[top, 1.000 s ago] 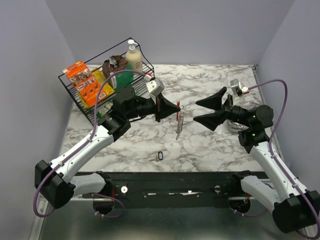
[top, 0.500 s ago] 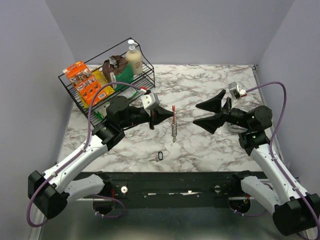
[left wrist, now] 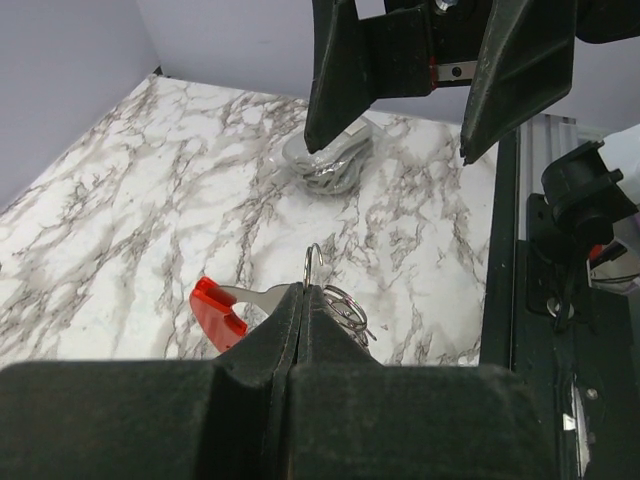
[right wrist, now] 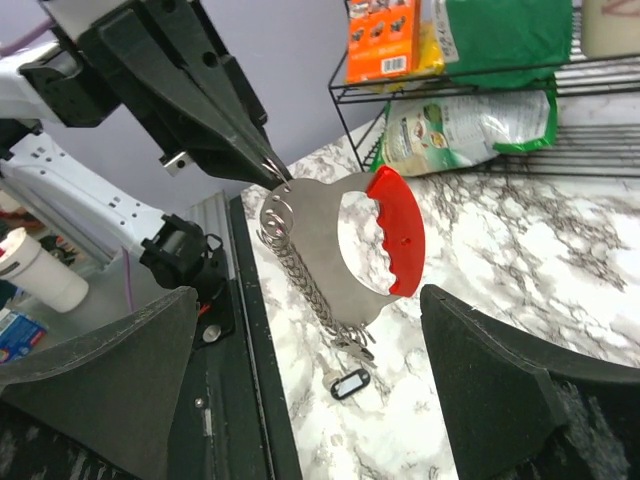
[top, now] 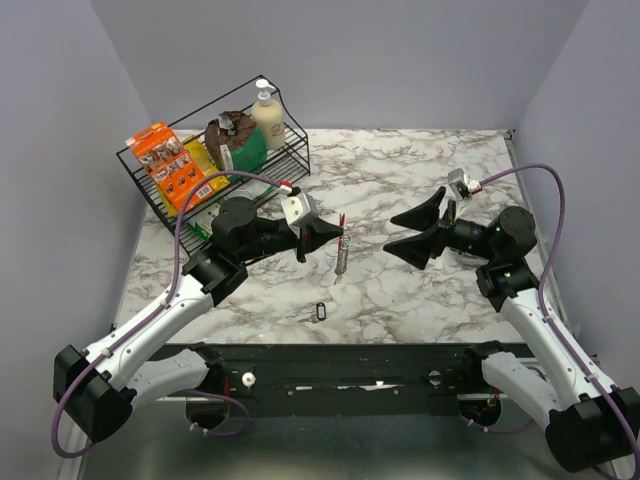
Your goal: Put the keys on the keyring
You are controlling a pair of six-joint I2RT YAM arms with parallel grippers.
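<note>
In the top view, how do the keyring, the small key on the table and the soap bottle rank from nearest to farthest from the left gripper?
1. keyring, pinched in the left gripper, hanging at its tips.
2. key, on the table toward the near edge.
3. soap bottle, far back, to the left.

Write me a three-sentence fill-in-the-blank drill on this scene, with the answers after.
The left gripper is shut on the ____.
The right gripper has jaws that stand ____.
One key lies on the ____, apart from both grippers.
Missing words: keyring; open; table.
</note>
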